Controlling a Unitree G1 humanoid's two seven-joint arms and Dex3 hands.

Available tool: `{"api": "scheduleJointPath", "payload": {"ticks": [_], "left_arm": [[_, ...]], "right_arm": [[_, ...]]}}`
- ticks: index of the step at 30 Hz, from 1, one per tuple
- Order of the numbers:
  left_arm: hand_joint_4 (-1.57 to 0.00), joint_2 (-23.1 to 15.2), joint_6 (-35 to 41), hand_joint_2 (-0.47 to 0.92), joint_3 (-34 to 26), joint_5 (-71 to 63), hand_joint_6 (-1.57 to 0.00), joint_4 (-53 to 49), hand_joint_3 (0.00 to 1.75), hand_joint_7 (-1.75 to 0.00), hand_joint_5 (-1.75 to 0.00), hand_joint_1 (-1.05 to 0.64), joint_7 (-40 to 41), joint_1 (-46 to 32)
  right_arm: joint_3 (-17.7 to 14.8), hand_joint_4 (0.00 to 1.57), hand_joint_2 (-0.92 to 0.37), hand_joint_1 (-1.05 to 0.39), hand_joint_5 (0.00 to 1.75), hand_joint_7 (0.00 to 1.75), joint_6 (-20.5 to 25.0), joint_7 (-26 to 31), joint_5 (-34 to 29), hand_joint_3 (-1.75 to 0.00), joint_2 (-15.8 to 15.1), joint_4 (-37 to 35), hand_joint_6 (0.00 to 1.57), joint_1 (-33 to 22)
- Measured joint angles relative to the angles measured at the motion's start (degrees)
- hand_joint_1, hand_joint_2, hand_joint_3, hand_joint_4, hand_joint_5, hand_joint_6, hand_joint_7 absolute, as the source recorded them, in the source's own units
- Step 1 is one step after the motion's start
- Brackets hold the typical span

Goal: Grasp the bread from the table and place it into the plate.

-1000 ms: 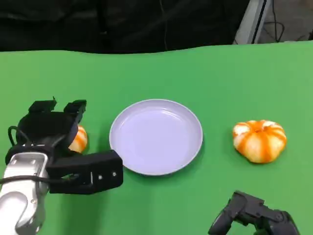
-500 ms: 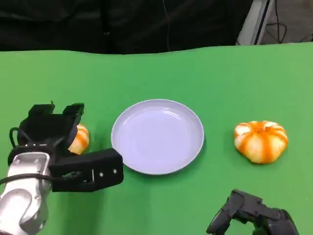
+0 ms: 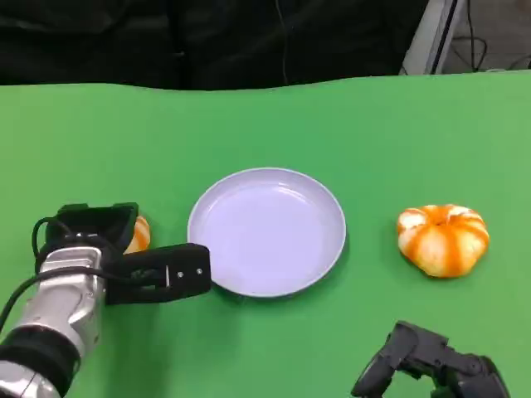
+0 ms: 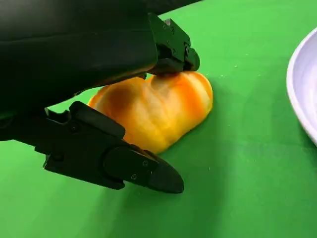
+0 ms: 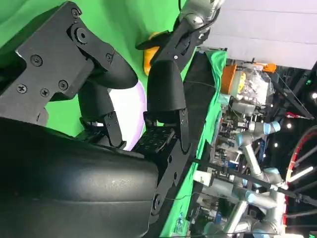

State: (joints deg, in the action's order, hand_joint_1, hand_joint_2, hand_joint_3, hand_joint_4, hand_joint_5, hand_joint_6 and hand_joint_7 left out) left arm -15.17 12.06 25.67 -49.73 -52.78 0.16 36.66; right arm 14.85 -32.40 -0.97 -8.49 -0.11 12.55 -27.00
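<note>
A small golden, orange-streaked bread (image 3: pixel 138 235) lies on the green table just left of the empty pale plate (image 3: pixel 265 230). My left hand (image 3: pixel 108 249) is down over it, hiding most of it in the head view. In the left wrist view the fingertips (image 4: pixel 173 49) touch the top of the bread (image 4: pixel 158 106), while the thumb (image 4: pixel 129 166) lies alongside on the table, apart from the fingers; the plate rim (image 4: pixel 302 89) is close by. The bread still rests on the cloth. My right hand (image 3: pixel 427 363) hangs at the near right edge, holding nothing, its fingers (image 5: pixel 163 89) apart.
A larger round orange-and-white striped bun (image 3: pixel 442 239) sits to the right of the plate. The green table's far edge (image 3: pixel 265 83) meets a dark backdrop. Bare cloth lies between the plate and my right hand.
My left hand has sunk lower and closer over the small bread, and its fingers now touch its top. The right hand, plate and striped bun have stayed put.
</note>
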Motion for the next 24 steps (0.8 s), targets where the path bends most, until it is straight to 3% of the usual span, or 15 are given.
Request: {"api": "scheduleJointPath", "payload": {"ticks": [3, 6, 7, 8, 10, 11, 12, 13, 15, 16, 19, 24], "left_arm": [[-0.17, 0.30, -0.81, 0.90, 0.83, 1.21, -0.29, -2.74, 0.01, -0.02, -0.28, -0.58, 1.11, 1.14], [-0.31, 0.69, -3.25, 0.92, 1.01, 3.37, -0.37, -6.96, 0.05, -0.02, -0.20, -0.48, 1.57, 2.92], [-0.51, 0.72, -4.28, 0.92, 0.90, 4.29, -0.54, -8.29, 0.07, -0.03, -0.46, -0.40, 1.57, 3.44], [-0.55, 0.69, -5.66, 0.92, 0.77, 5.27, -0.61, -9.57, 0.08, -0.03, -0.60, -0.38, 1.57, 3.98], [-0.77, 0.25, -8.40, 0.90, 0.49, 6.63, -0.98, -11.25, 0.04, -0.12, -0.87, -0.33, 2.24, 4.70], [-0.75, -0.14, -9.69, 0.91, 0.42, 7.19, -1.06, -11.81, 0.03, -0.16, -1.10, -0.31, 3.40, 4.79], [-0.71, -0.43, -10.79, 0.92, 0.40, 7.54, -1.03, -12.17, 0.04, -0.38, -1.34, -0.30, 4.65, 4.77], [-0.70, -0.67, -11.95, 0.92, 0.38, 7.78, -0.82, -12.34, 0.07, -0.99, -1.58, -0.29, 6.13, 4.63], [-0.75, -1.05, -14.00, 0.92, 0.21, 8.60, -0.67, -12.33, 0.17, -1.48, -1.70, -0.26, 8.80, 3.99], [-0.78, -1.25, -14.95, 0.92, 0.03, 9.05, -0.64, -11.97, 0.22, -1.64, -1.73, -0.25, 10.17, 3.59], [-0.81, -1.94, -17.73, 0.92, -0.36, 9.85, -0.60, -9.85, 0.27, -1.73, -1.74, -0.22, 14.71, 1.56], [-0.88, -2.79, -20.44, 0.91, -0.39, 9.52, -0.60, -3.44, 0.31, -1.75, -1.75, -0.24, 21.01, -1.85]], "right_arm": [[0.02, 0.76, -0.27, -0.07, 1.58, 1.31, 0.10, 0.02, -0.01, -1.40, 0.00, 0.12, 0.82, -0.21], [0.03, 0.76, -0.28, -0.07, 1.57, 1.31, 0.11, 0.04, -0.08, -1.41, -0.01, 0.16, 0.82, -0.33], [0.04, 0.76, -0.28, -0.07, 1.57, 1.31, 0.14, 0.05, -0.10, -1.41, -0.01, 0.22, 0.82, -0.41], [0.06, 0.76, -0.28, -0.06, 1.57, 1.31, 0.20, 0.05, -0.11, -1.41, -0.01, 0.30, 0.82, -0.51], [0.11, 0.76, -0.28, -0.06, 1.57, 1.30, 0.33, 0.05, -0.11, -1.40, -0.01, 0.46, 0.82, -0.70], [0.14, 0.75, -0.29, -0.07, 1.57, 1.30, 0.35, 0.05, -0.11, -1.39, -0.01, 0.56, 0.81, -0.81], [0.15, 0.75, -0.29, -0.07, 1.57, 1.30, 0.36, 0.05, -0.10, -1.39, -0.02, 0.61, 0.81, -0.92], [0.17, 0.75, -0.30, -0.07, 1.57, 1.30, 0.36, 0.05, -0.10, -1.38, -0.03, 0.64, 0.81, -0.99], [0.17, 0.75, -0.30, -0.07, 1.57, 1.30, 0.36, 0.05, -0.10, -1.38, -0.06, 0.67, 0.81, -1.05], [0.17, 0.75, -0.30, -0.06, 1.57, 1.31, 0.36, 0.05, -0.11, -1.38, -0.08, 0.67, 0.81, -1.04], [0.17, 0.76, -0.30, -0.06, 1.58, 1.31, 0.36, 0.04, -0.09, -1.38, -0.11, 0.71, 0.82, -1.04], [0.07, 0.76, -0.29, -0.05, 1.58, 1.32, 0.44, 0.06, -0.14, -1.40, -0.10, 0.71, 0.82, -0.79]]}}
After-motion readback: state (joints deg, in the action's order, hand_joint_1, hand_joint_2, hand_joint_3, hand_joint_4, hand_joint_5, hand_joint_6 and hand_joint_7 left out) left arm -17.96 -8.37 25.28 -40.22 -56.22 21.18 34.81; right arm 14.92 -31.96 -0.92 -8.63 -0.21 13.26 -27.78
